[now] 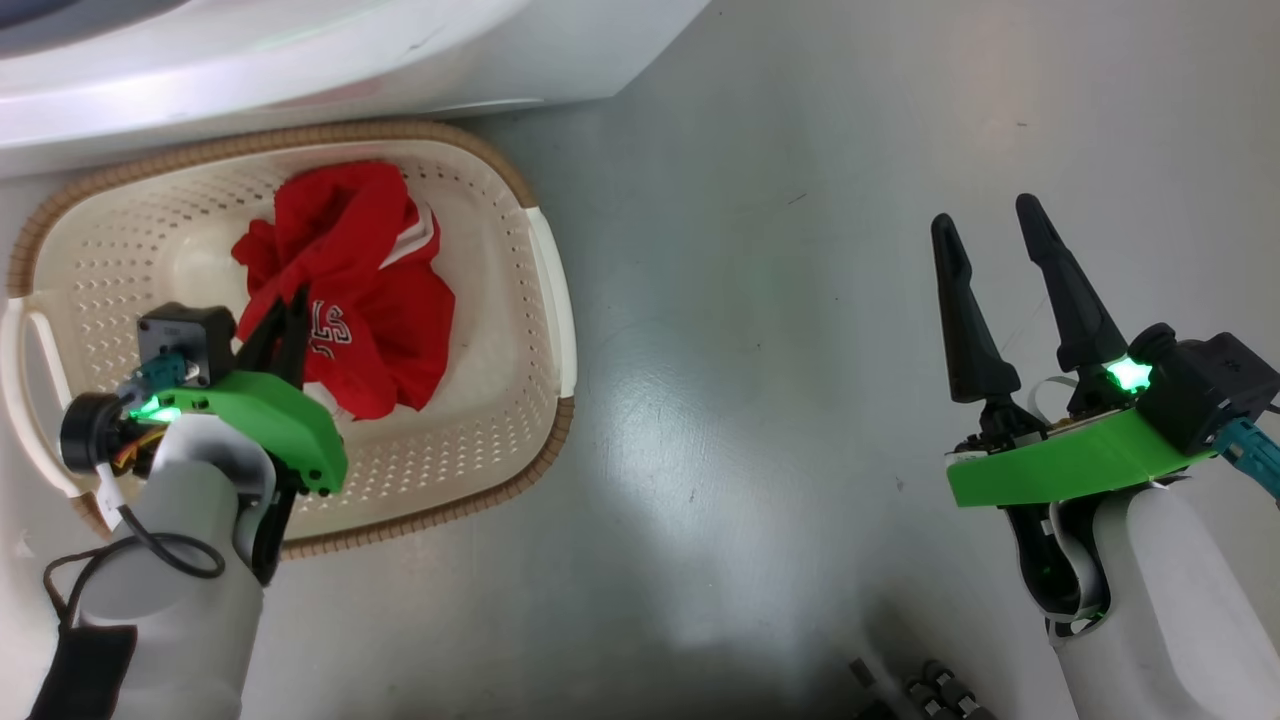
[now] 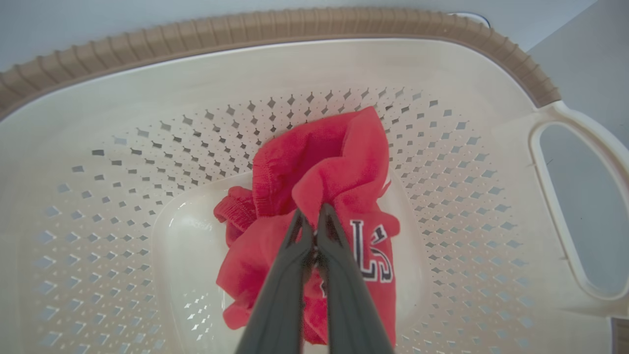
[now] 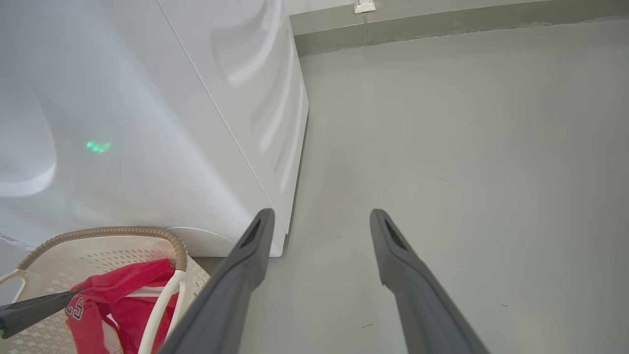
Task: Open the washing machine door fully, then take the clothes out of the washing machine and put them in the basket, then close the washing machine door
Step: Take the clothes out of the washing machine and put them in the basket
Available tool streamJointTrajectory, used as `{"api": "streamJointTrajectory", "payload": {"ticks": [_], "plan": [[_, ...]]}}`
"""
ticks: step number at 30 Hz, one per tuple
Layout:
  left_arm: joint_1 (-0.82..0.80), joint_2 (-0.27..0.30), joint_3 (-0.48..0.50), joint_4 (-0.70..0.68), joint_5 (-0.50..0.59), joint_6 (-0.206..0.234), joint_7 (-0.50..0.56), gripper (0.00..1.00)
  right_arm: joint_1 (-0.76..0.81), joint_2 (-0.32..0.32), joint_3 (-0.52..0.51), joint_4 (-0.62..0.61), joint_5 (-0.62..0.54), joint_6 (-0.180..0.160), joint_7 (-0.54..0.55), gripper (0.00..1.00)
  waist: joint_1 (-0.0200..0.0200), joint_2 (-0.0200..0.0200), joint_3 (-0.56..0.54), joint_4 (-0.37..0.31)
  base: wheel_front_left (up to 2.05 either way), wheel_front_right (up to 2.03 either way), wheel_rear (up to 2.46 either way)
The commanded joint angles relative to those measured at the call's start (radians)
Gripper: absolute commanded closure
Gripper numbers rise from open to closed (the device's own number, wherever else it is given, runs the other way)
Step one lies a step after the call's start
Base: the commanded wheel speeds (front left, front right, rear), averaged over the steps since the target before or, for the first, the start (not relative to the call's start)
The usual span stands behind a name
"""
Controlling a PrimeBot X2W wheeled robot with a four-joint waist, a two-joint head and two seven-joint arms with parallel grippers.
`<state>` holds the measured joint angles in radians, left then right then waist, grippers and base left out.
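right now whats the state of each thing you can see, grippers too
clothes: bunched up inside the basket, a top fold pinched by the left gripper
basket: upright on the floor beside the washing machine, holding the clothes
left gripper: shut on the clothes
right gripper: open, empty, over the floor
washing machine: standing behind the basket; open or closed cannot be told

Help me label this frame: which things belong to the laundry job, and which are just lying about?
Job: the clothes, the basket holding them, the washing machine, the left gripper shut on the clothes.
Lying about: dark ridged object on the floor.
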<state>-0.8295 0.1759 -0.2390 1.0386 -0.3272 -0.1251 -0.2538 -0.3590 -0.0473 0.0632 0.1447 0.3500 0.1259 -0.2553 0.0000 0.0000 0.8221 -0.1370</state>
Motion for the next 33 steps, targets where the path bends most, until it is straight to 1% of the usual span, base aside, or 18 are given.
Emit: {"api": "streamJointTrajectory", "payload": {"ticks": [1,2,3,4,18,25,33], "plan": [[0.017,0.036,0.020,-0.005,-0.006,-0.006,-0.008,0.21,0.009,-0.003,0.019,-0.020,0.002,0.005,-0.006,0.00,0.0000,0.0000,-0.003,0.001,0.00,0.00,0.00],[0.017,0.036,0.021,-0.004,-0.007,-0.006,-0.008,0.09,0.009,-0.003,0.017,-0.019,0.001,0.005,-0.006,0.00,0.0000,0.0000,-0.005,0.001,0.00,0.00,0.00],[0.018,0.035,0.021,-0.003,-0.008,-0.006,-0.008,0.02,0.009,-0.003,0.016,-0.019,0.001,0.005,-0.006,0.00,0.0000,0.0000,-0.006,0.002,0.00,0.00,0.00],[0.018,0.035,0.023,-0.002,-0.009,-0.006,-0.008,0.00,0.009,-0.003,0.015,-0.018,0.000,0.005,-0.006,0.00,0.0000,0.0000,-0.008,0.003,0.00,0.00,0.00],[0.067,0.012,0.047,-0.025,-0.030,-0.006,-0.008,0.00,0.016,-0.003,0.010,0.005,-0.019,0.005,-0.006,0.00,0.0000,0.0000,-0.091,0.027,0.00,0.00,0.00],[0.125,0.000,0.078,-0.069,-0.036,-0.006,-0.008,0.00,0.027,-0.003,0.007,0.026,-0.034,0.005,-0.006,0.00,0.0000,0.0000,-0.170,0.041,0.00,0.00,0.00],[0.211,-0.014,0.121,-0.153,-0.026,-0.006,-0.008,0.00,0.063,-0.003,0.002,0.056,-0.048,0.005,-0.006,0.00,0.0000,0.0000,-0.282,0.056,0.00,0.00,0.00]]}}
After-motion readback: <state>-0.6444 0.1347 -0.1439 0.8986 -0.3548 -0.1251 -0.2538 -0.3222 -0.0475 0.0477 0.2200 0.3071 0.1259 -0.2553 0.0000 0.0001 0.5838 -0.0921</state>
